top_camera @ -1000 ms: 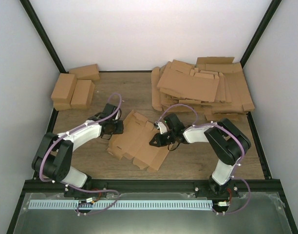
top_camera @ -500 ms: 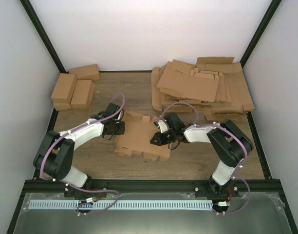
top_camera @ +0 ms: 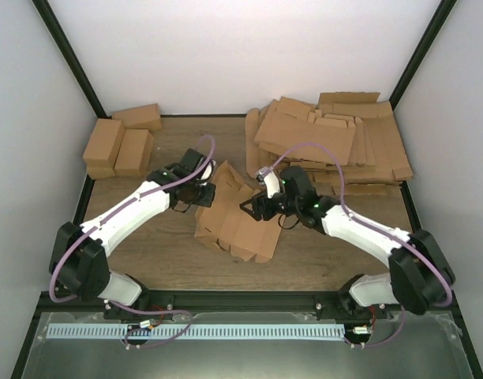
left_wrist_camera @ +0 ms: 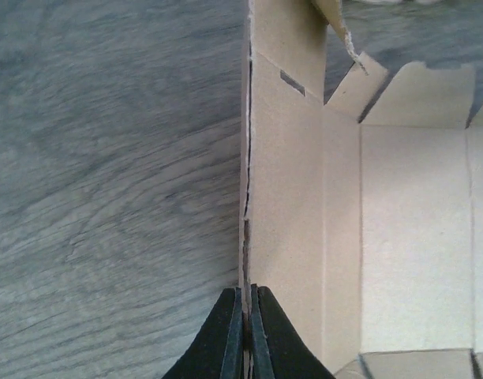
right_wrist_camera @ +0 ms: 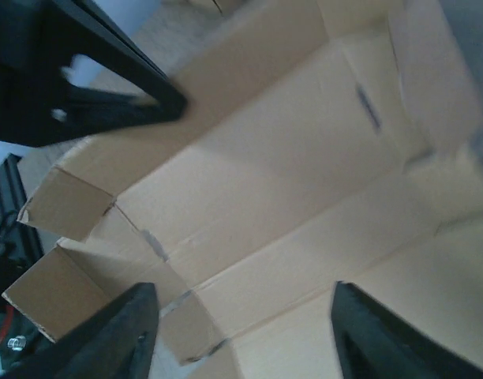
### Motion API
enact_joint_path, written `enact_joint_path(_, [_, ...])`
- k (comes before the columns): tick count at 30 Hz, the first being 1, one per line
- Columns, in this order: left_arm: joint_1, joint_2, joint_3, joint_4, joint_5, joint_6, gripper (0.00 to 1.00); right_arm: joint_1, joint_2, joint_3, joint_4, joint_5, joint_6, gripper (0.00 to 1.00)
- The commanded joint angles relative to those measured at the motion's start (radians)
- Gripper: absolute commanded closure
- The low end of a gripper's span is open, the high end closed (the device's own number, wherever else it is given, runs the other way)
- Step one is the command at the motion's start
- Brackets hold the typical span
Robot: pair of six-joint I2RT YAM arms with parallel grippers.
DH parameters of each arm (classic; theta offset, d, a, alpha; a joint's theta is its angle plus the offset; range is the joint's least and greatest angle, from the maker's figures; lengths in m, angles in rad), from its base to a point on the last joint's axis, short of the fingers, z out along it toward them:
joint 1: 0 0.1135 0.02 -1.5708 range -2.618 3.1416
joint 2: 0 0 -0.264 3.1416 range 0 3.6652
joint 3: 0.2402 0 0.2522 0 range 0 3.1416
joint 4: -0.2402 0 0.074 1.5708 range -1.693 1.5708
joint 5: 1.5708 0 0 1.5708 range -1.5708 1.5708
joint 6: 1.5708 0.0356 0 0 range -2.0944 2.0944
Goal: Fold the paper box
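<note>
The paper box [top_camera: 234,217] is a brown die-cut sheet lying mid-table, its left panel raised. My left gripper [top_camera: 204,193] is shut on the edge of that upright panel. In the left wrist view the black fingertips [left_wrist_camera: 246,300] pinch the thin cardboard wall [left_wrist_camera: 289,181] edge-on, with the box floor to the right. My right gripper [top_camera: 253,209] hovers open over the box's right side. The right wrist view shows its two fingers [right_wrist_camera: 243,292] spread wide above the creased inner panels [right_wrist_camera: 289,158], holding nothing, and the left gripper [right_wrist_camera: 107,95] beyond.
A loose stack of flat cardboard blanks [top_camera: 328,138] fills the back right. Folded brown boxes [top_camera: 119,142] stand at the back left. Black frame rails [top_camera: 226,298] border the wooden table.
The left gripper closed on the box's left edge and raised that panel. The right gripper opened and let the box go, and both arms shifted toward the back.
</note>
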Motion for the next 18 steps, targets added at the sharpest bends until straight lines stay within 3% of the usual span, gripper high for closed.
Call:
enact_joint_path(1, [-0.070,-0.004,0.074,-0.099,-0.011,0.094,0.96,0.007,-0.121,0.025,-0.002,0.129,-0.091,0.33])
enact_joint_path(6, [-0.134,-0.011,0.113,-0.120,-0.074,0.128,0.96,0.012,-0.108,0.066,-0.052,0.246,-0.107,0.14])
enact_joint_path(18, [-0.306,0.025,0.188,-0.181,-0.215,0.153,0.96,0.036,-0.063,-0.049,0.156,0.421,-0.078,0.21])
